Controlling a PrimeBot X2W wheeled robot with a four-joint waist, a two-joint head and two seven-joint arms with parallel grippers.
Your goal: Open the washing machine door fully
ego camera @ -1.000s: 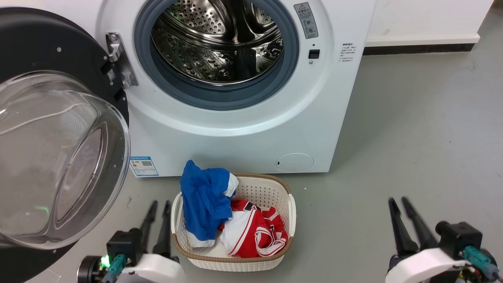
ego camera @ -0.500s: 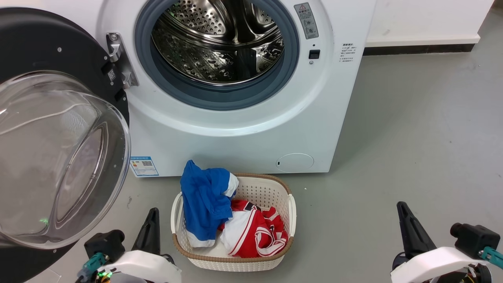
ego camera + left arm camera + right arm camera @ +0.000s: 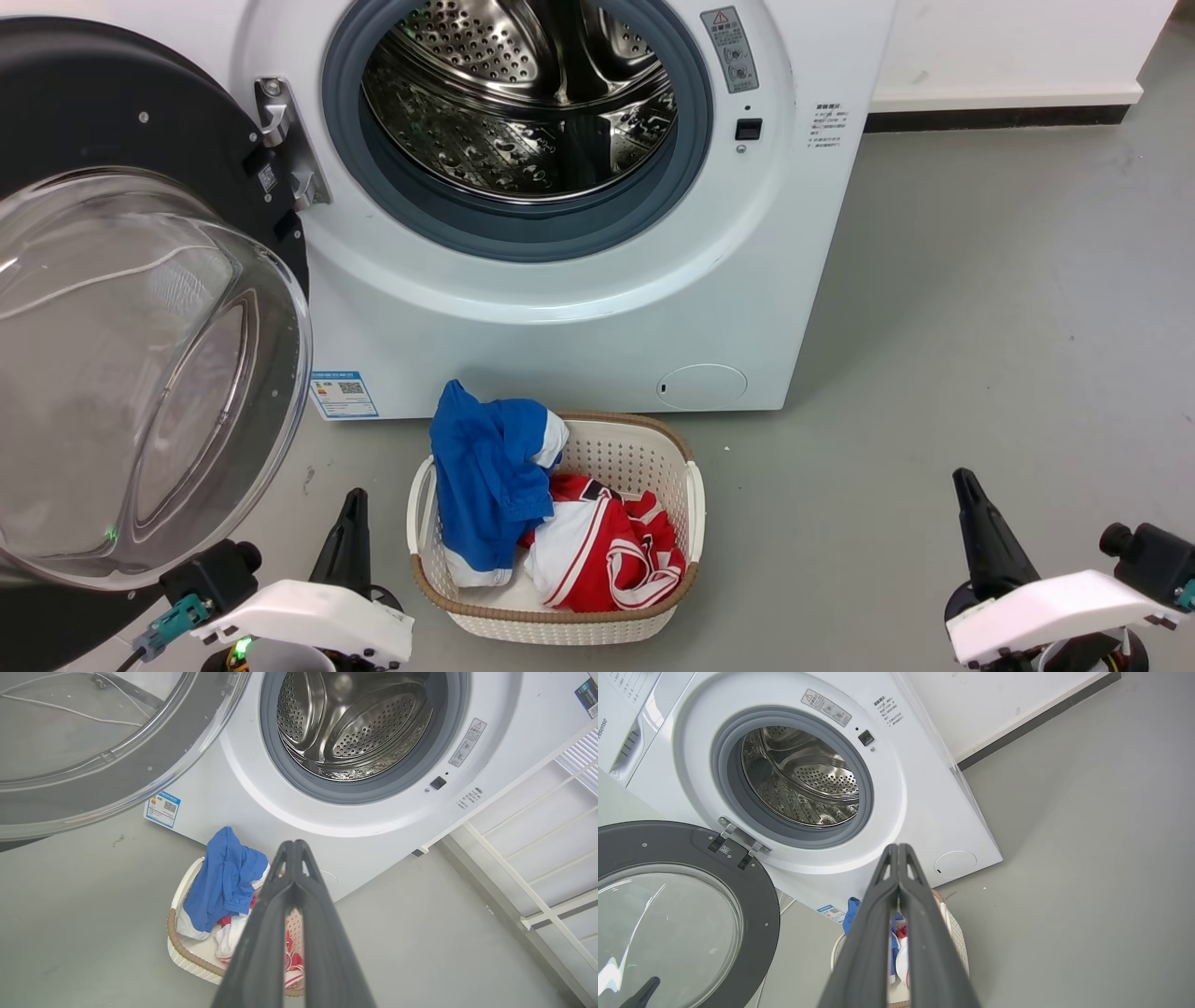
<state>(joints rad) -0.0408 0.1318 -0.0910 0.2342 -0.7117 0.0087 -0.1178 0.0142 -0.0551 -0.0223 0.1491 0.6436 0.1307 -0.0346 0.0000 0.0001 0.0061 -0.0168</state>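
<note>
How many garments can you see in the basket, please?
2: a blue one draped at the back left, a red-and-white one at the front right; more may lie hidden beneath.

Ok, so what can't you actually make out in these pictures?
Head view: the left edge cuts off the washing machine door, so how far it has swung is unclear.
Head view: the print on the warning label is too small to read.
Head view: the bottom of the basket is hidden under the blue garment and the red garment.
</note>
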